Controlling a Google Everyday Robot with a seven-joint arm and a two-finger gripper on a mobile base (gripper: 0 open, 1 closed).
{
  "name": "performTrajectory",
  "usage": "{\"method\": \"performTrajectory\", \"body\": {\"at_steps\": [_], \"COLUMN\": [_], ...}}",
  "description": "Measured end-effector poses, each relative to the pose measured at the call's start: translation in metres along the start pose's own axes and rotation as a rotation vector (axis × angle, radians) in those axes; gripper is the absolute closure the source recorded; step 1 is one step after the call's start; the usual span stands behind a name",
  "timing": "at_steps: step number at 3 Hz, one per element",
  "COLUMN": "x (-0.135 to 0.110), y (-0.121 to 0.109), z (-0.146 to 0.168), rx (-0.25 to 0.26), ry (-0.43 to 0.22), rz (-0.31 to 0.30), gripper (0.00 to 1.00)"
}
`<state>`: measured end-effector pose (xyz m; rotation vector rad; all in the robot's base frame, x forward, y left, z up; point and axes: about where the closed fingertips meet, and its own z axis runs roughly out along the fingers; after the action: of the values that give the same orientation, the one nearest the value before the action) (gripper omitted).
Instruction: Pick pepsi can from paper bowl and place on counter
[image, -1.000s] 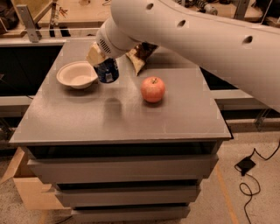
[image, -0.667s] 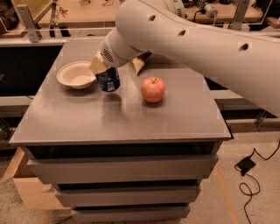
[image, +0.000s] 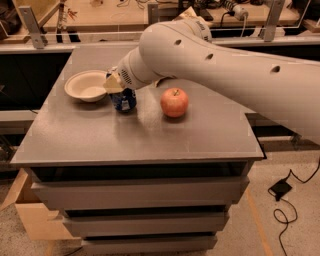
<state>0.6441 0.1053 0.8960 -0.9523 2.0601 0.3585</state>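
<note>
Since 0.7 s ago, pepsi can lowered onto counter, just right of paper bowl. Upright, long axis vertical. I see gripper opening at its top.

1. Readable text, brand names, numbers, signs: none can be made out anywhere in the view.
2. pepsi can: white markings on the dark blue side, too blurred to read as letters or a logo. It stands on the counter, at 9 o'clock from the apple and at 4 o'clock from the paper bowl.
3. gripper: sits at the top of the can, on its 10 o'clock side. Its pale casing shows no legible label.
</note>
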Motion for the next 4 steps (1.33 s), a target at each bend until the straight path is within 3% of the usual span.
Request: {"method": "performTrajectory", "body": {"at_steps": [3, 4], "x": [-0.0034, -0.0041], "y": [0.0027, 0.0041], "z": [-0.0016, -0.0018], "rx": [-0.003, -0.004], "ry": [-0.001, -0.002], "rz": [-0.004, -0.006], "gripper": [0.12, 0.00]}}
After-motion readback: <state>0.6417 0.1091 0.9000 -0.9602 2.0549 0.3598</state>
